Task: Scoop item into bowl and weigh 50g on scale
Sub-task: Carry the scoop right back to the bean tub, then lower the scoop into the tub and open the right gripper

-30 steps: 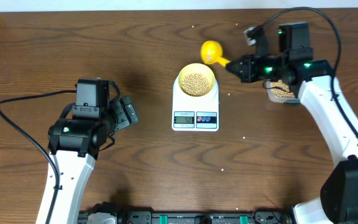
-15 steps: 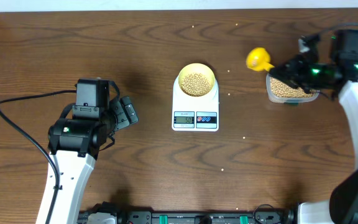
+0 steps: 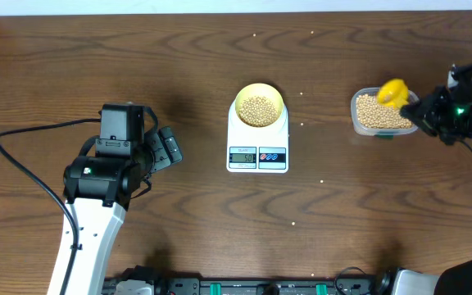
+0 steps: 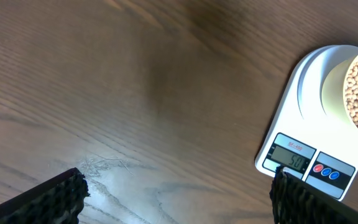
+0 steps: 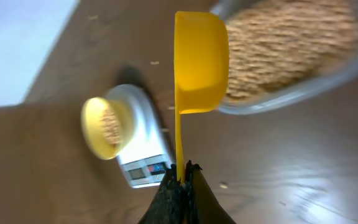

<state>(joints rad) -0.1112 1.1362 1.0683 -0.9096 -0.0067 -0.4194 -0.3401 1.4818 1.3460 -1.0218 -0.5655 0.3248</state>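
The soybeans [image 3: 259, 109] to be weighed lie in a shallow heap in the pale-yellow bowl [image 3: 239, 99], which sits on the platform of the white digital kitchen scale [image 3: 257, 141] at the middle of the table [image 3: 179, 57]. The display [image 4: 293, 155] is lit and reads about 50. A larger stock of beans fills the clear container [image 3: 359, 123] well off to the right.

The right gripper [image 5: 180, 177] is clamped tight on the very end of the yellow scoop [image 5: 199, 62], pinching its thin handle, and the cup hangs over the container's edge. Whether any beans are in the cup cannot be made out. The left gripper [image 3: 169, 147] hovers to the left of the scale with its jaws spread wide and nothing between them.

In my judgement the beans are hard, smooth and light, so they will roll and bounce rather than settle (a few strays [image 3: 322, 182] dot the wood already). They are best moved by the scoopful and tipped out slowly, low over the bowl. The scoop looks like stiff, light plastic, and the handle end is the right place to hold it. The bowl seems light enough to slide on the platform, so it is better left untouched.
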